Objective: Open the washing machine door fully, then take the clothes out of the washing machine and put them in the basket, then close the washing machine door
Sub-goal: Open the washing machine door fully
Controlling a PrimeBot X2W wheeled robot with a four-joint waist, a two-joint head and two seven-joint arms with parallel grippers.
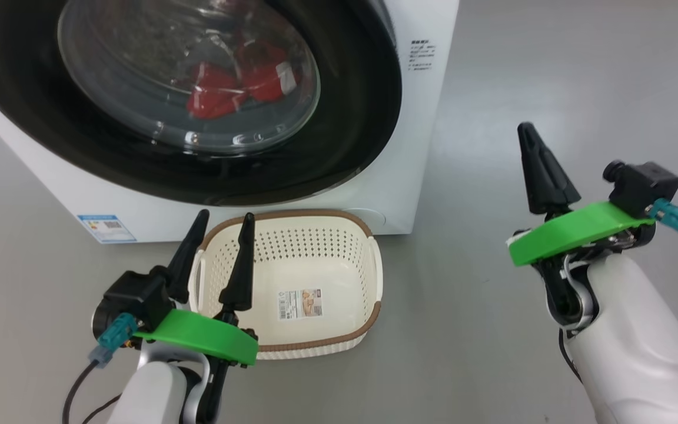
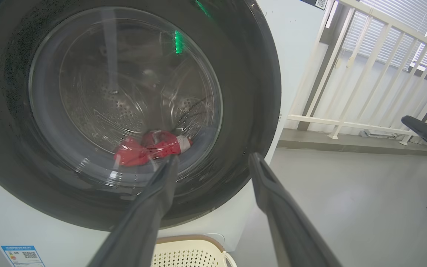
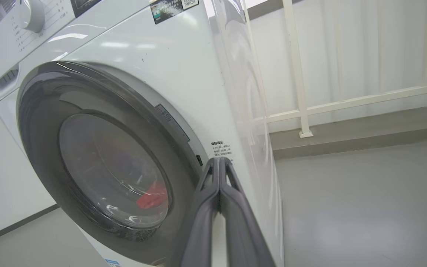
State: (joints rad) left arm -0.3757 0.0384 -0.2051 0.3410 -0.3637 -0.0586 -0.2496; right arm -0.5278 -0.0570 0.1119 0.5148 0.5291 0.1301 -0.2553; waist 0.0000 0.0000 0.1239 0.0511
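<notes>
— What's the right gripper (image 1: 528, 126) doing?
— Its two long dark fingers are pressed tight together, tip to tip, with nothing between them. It hangs over the grey floor (image 1: 492, 353), to the right of the big white front-loading washing machine (image 1: 386, 194). It touches nothing and is aimed toward the machine's right front corner.
— And the left gripper (image 1: 225, 215)?
— Spread wide, and it has hold of nothing either. It points at the large round washing machine door (image 1: 351, 118), with its wide glossy black rim and bulging clear glass centre, and stands apart from it.
— How are the arms set?
— Both pale forearms come up from below, each with a bright green plate (image 1: 574, 229) at the wrist. The left one is over the near left corner of the small cream-white perforated plastic basket (image 1: 315, 259) with the brown woven-look rim. Whether it brushes that rim I can't tell. The right arm stands well off to the side.
— Where's everything else?
— The door stands slightly ajar. The bright red clothes (image 1: 233, 82) with white trim lie behind the glass, at the bottom of the perforated steel drum (image 2: 117, 111). The basket stands on the floor just in front of the machine, below the door, with a paper label (image 1: 299, 304) on its bottom.
— Do the cameras differ?
— The right wrist view catches the white control dial (image 3: 32, 15) up top. The left wrist view takes in a white railing (image 2: 365, 74) beside the machine. The head view gives the whole basket.
</notes>
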